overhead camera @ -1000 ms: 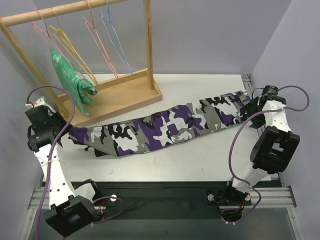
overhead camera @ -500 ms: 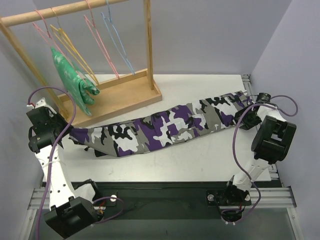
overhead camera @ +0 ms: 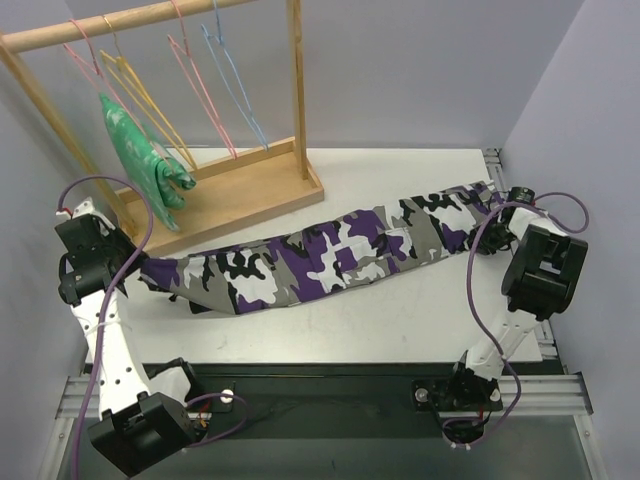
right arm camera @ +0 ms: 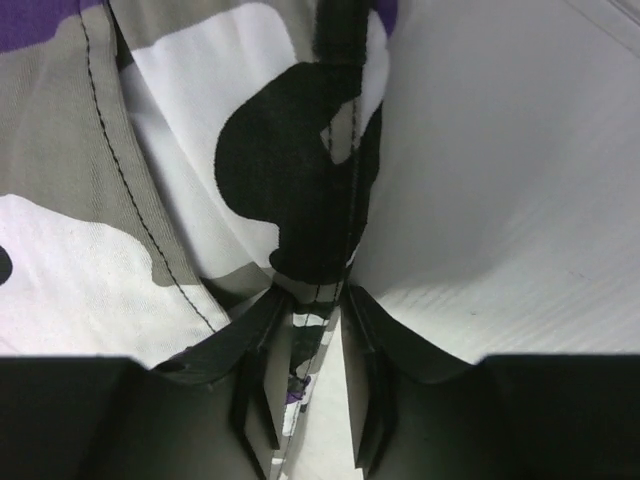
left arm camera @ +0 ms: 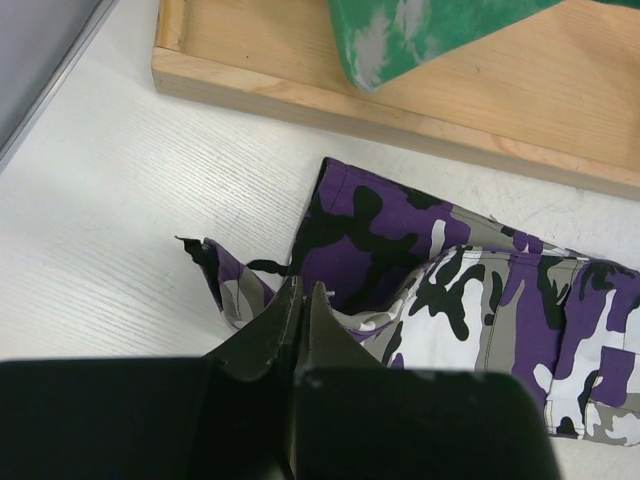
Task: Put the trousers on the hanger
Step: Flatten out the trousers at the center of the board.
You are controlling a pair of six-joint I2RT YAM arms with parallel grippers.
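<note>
Starting nearest, the left gripper (left arm camera: 300,295) is closed on a hem at 9 o'clock. The right gripper (right arm camera: 308,310) is open around a cloth edge at 3 o'clock. The trousers (overhead camera: 330,250) lie stretched across the table (overhead camera: 400,320) between them. Soft and floppy, they will probably sag unless held at both ends. At 11 o'clock the hanger (overhead camera: 150,105) hangs from the rail (overhead camera: 100,28), its lower part lost against the green garment (overhead camera: 140,150).

Purple, black, white and grey camouflage trousers (overhead camera: 320,255) lie stretched flat across the table (overhead camera: 400,320) from 8 to 2 o'clock, while the yellow wire hanger (overhead camera: 148,100) hangs by its hook from the wooden rail (overhead camera: 130,20) at 11 o'clock.
</note>
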